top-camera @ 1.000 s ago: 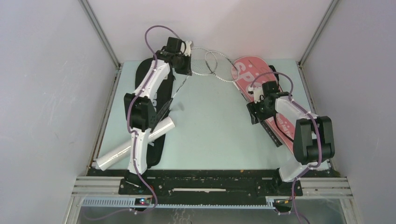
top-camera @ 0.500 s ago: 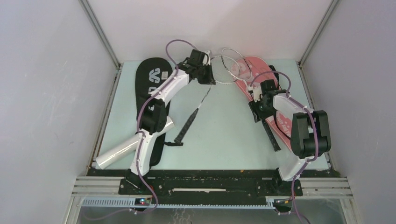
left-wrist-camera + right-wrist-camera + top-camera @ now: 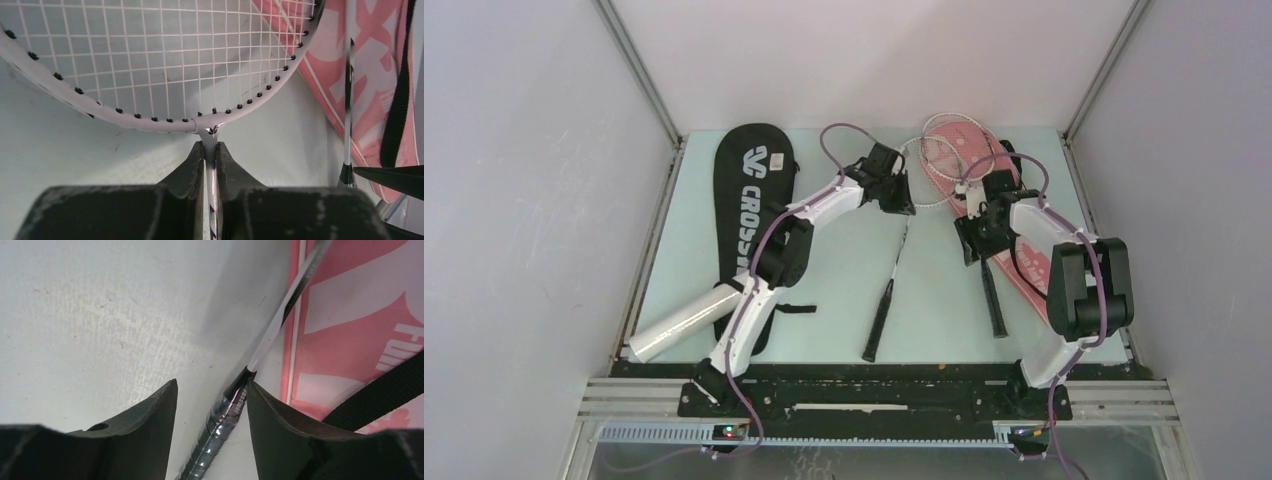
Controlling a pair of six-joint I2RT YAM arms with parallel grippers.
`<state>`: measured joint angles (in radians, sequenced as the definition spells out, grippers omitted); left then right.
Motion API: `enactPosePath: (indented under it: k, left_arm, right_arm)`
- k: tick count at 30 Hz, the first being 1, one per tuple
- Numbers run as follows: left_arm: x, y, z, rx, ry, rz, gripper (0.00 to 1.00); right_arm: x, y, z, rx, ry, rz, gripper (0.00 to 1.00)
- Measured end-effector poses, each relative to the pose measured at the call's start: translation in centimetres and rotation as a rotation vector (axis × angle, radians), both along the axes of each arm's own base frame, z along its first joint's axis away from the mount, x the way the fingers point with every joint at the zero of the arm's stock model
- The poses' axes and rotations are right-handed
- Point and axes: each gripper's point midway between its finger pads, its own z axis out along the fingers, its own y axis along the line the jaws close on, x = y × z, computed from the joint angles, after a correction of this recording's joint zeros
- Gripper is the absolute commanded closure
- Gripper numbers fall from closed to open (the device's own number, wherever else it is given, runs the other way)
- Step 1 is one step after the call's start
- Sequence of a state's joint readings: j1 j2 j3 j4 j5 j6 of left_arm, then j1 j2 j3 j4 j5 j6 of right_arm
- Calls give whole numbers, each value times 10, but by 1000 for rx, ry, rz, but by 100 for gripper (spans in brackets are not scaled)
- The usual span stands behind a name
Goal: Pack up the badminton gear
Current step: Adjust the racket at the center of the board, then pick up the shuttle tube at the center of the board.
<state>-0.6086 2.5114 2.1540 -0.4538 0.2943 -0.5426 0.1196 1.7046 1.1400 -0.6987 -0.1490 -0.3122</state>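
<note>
My left gripper (image 3: 900, 198) is shut on the shaft of the white-framed racket (image 3: 150, 60), just below its head (image 3: 932, 158). Its black handle (image 3: 879, 320) trails toward the near edge. My right gripper (image 3: 974, 238) is open, its fingers (image 3: 150, 410) on either side of the second racket's black handle (image 3: 227, 422) without pinching it. That racket's head (image 3: 964, 128) lies on the pink cover (image 3: 1024, 260), which also shows in the right wrist view (image 3: 350, 315). The black CROSSWAY cover (image 3: 749, 190) and the white tube (image 3: 679, 325) lie at the left. No shuttlecocks are in view.
Grey walls close in the table on three sides. The pink cover's black strap (image 3: 385, 385) runs beside my right gripper. The two racket heads overlap at the back centre. A black loop (image 3: 796, 309) lies near the black cover's lower end.
My left gripper has carried the white racket from the back left rightward to the pink cover, uncovering the black cover. The second racket's handle has swung left, away from the pink cover.
</note>
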Motion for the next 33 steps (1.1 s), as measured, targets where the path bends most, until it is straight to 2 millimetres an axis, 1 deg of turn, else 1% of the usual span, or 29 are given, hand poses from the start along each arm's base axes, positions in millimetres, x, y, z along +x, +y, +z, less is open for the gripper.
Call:
enactPosePath:
  k: [2, 5, 8, 10, 12, 14, 15, 16, 17, 19, 20, 21, 22, 23, 24, 25, 27, 28, 30, 33]
  left_arm:
    - [-1, -6, -4, -24, 8, -13, 74]
    - [-2, -8, -1, -36, -3, -43, 49]
    - [-4, 0, -4, -12, -10, -83, 27]
    - [-6, 8, 0, 11, -25, -123, 19]
    - [-9, 23, 12, 55, -49, -162, 15]
    - [-14, 48, 33, 109, -93, -209, 13]
    - [-18, 64, 46, 144, -120, -232, 8]
    - [-22, 82, 59, 179, -149, -250, 2]
    - [-27, 100, 72, 219, -181, -268, 0]
    - [-42, 140, 96, 315, -243, -307, 0]
    - [-54, 163, 106, 370, -268, -329, 0]
    - [-67, 187, 113, 427, -288, -348, 0]
    - [-79, 204, 115, 467, -300, -365, 0]
    - [-95, 225, 114, 518, -298, -388, 0]
    - [-117, 248, 108, 578, -281, -423, 0]
    - [-132, 262, 100, 621, -259, -450, 0]
    - [-148, 281, 84, 692, -224, -491, 0]
    - [-155, 290, 72, 727, -204, -514, 0]
    - [-171, 307, 49, 790, -149, -555, 0]
    - [-187, 327, 26, 865, -90, -599, 0]
  right_arm:
    - [-3, 2, 3, 12, 4, 1, 38]
    - [-5, 4, 13, 37, -10, 3, 37]
    - [-5, 8, 28, 68, -46, 12, 35]
    - [-5, 12, 40, 90, -81, 22, 33]
    - [-5, 16, 54, 114, -122, 34, 30]
    - [-6, 22, 65, 135, -156, 54, 26]
    - [-6, 25, 70, 145, -171, 66, 24]
    - [-6, 28, 76, 156, -189, 80, 23]
    - [-7, 32, 80, 163, -202, 96, 21]
    - [-8, 45, 89, 180, -228, 143, 20]
    - [-8, 53, 94, 189, -241, 171, 20]
    - [-8, 61, 97, 197, -252, 196, 20]
    - [-8, 71, 100, 206, -263, 228, 20]
    - [-9, 80, 102, 214, -272, 256, 20]
    - [-13, 93, 104, 226, -277, 301, 20]
    - [-14, 96, 104, 228, -275, 310, 20]
    - [-18, 105, 102, 235, -267, 342, 20]
    - [-19, 108, 101, 238, -262, 349, 20]
    - [-20, 109, 97, 239, -248, 352, 20]
    - [-19, 108, 93, 240, -236, 349, 20]
